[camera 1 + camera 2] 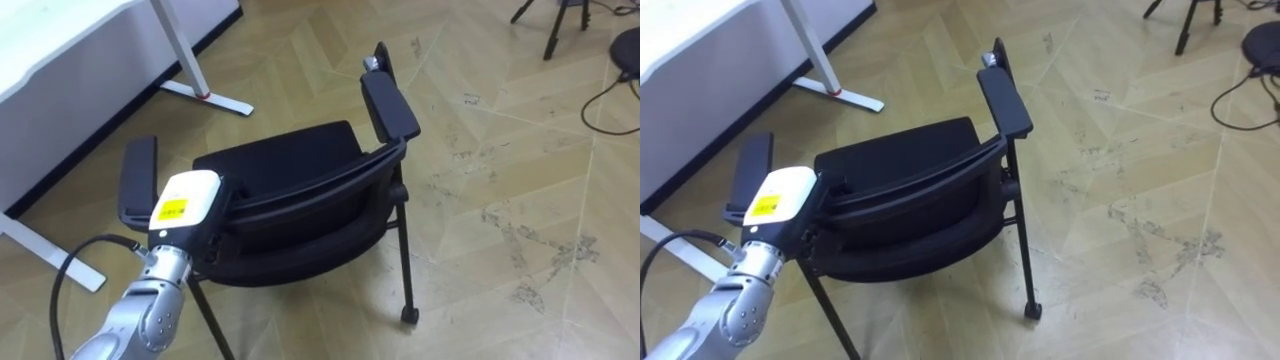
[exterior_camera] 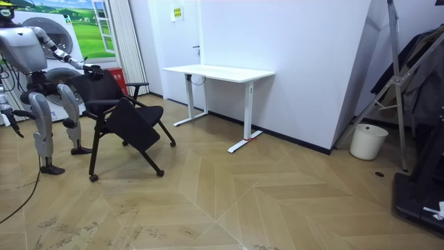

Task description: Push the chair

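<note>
A black chair [image 1: 290, 190] with two armrests and small castors stands on the wood floor just in front of me, its backrest nearest to me. My left hand [image 1: 186, 203] rests on the left end of the backrest's top edge, beside the left armrest [image 1: 138, 178]. In the room view I stand at the left behind the chair [image 2: 121, 114], my left hand [image 2: 90, 67] reaching to its back. My right hand [image 2: 11, 119] hangs low at my side, away from the chair.
A white desk [image 1: 70, 45] with a white foot [image 1: 205, 95] stands to the front left, against the wall [image 2: 291, 62]. A tripod leg [image 1: 555, 30] and a dark cable [image 1: 610, 95] lie at the far right. A white bin [image 2: 368, 141] stands by the wall.
</note>
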